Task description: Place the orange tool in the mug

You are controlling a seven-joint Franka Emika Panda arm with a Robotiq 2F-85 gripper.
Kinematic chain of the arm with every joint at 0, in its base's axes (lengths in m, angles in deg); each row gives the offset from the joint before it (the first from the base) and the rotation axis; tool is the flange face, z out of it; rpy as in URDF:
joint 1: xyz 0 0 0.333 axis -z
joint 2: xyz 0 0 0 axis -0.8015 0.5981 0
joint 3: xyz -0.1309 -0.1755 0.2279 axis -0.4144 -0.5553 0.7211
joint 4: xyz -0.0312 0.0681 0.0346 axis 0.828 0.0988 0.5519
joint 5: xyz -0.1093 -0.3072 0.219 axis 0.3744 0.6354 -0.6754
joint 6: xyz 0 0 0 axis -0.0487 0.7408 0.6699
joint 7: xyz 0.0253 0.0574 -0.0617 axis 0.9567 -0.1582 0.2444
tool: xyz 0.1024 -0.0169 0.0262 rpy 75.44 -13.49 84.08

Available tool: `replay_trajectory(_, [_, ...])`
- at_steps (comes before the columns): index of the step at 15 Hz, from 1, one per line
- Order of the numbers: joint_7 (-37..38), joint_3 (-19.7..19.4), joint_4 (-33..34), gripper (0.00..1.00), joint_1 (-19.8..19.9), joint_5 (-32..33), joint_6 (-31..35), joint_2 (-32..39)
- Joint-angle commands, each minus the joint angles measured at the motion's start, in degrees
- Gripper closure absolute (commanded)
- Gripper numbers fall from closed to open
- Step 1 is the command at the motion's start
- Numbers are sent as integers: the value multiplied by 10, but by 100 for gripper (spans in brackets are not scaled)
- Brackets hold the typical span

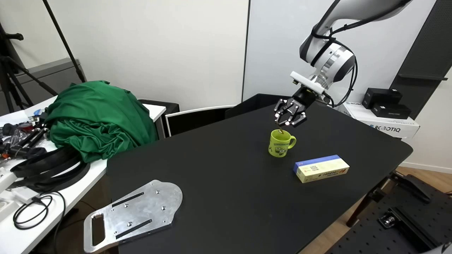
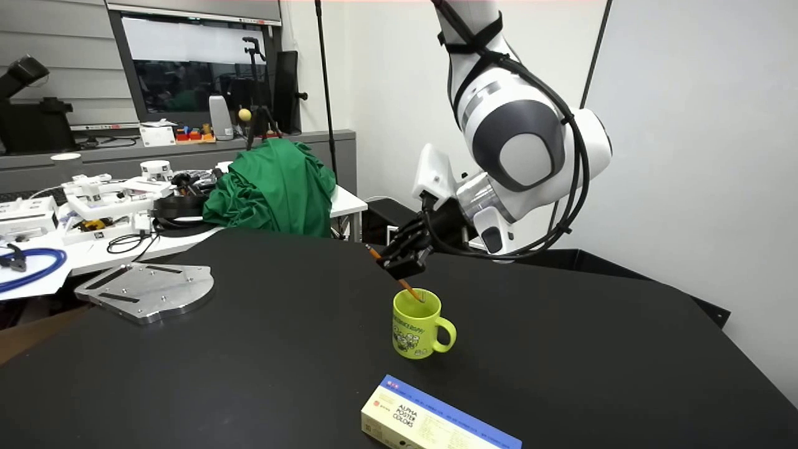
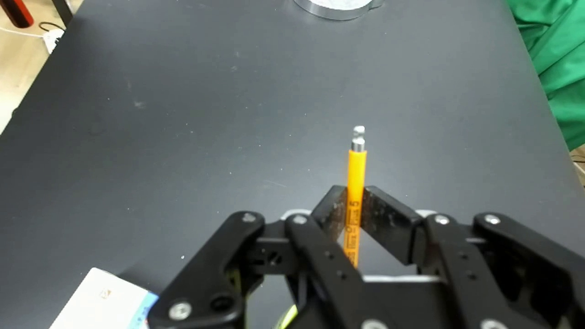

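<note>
The orange tool, a thin pencil-like stick, shows in the wrist view (image 3: 356, 171) and in both exterior views (image 1: 281, 130) (image 2: 408, 289). My gripper (image 3: 354, 205) is shut on its middle; the gripper also shows in the exterior views (image 1: 286, 119) (image 2: 396, 263). The tool is tilted, with its lower end at the mouth of the lime-green mug (image 2: 408, 333). In both exterior views that end overlaps the opening; how deep it reaches is hard to tell. The mug (image 1: 277, 146) stands upright on the table, its handle to the right. In the wrist view only a green sliver (image 3: 288, 315) shows.
A flat yellow and blue box (image 1: 321, 168) (image 2: 430, 419) lies on the black table (image 1: 219, 197) near the mug. A grey metal plate (image 1: 141, 208) (image 2: 156, 287) lies at the table's far end. A green cloth (image 1: 99, 116) covers things on a white side table.
</note>
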State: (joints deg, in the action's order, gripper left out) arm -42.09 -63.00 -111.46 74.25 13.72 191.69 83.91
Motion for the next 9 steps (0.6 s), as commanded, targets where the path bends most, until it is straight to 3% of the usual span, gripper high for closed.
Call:
replay_trajectory(1, [-18,-8,23,96,11,-35,-11,21])
replay_trajectory(9, [-53,-10,42,96,27,-74,-12,72])
